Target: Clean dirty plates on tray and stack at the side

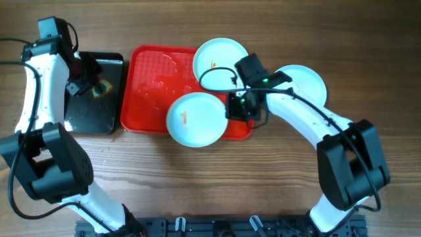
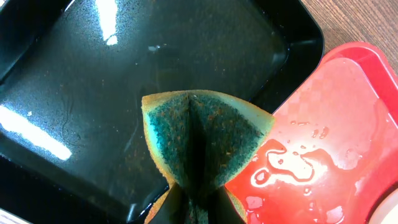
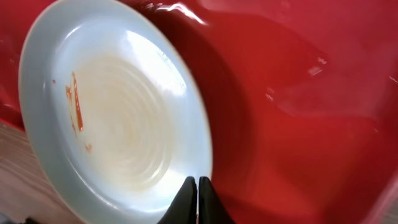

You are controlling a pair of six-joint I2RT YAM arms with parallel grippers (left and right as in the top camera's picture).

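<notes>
The red tray (image 1: 148, 79) lies mid-table and looks wet; it also shows in the left wrist view (image 2: 339, 118) and the right wrist view (image 3: 311, 93). One plate (image 1: 220, 56) with a small orange smear sits at the tray's far right corner. A second smeared plate (image 1: 195, 118) lies at the tray's front edge; my right gripper (image 1: 231, 106) is shut but empty, just above its right rim (image 3: 124, 112). A third plate (image 1: 304, 82) rests on the table right of the tray. My left gripper (image 1: 97, 84) is shut on a green-and-yellow sponge (image 2: 205, 134) above the black tray.
The smaller black tray (image 1: 92, 108) sits left of the red tray, wet and glossy in the left wrist view (image 2: 124, 81). Bare wooden table (image 1: 368, 52) lies to the right and along the front. Water puddles (image 2: 298, 162) sit on the red tray.
</notes>
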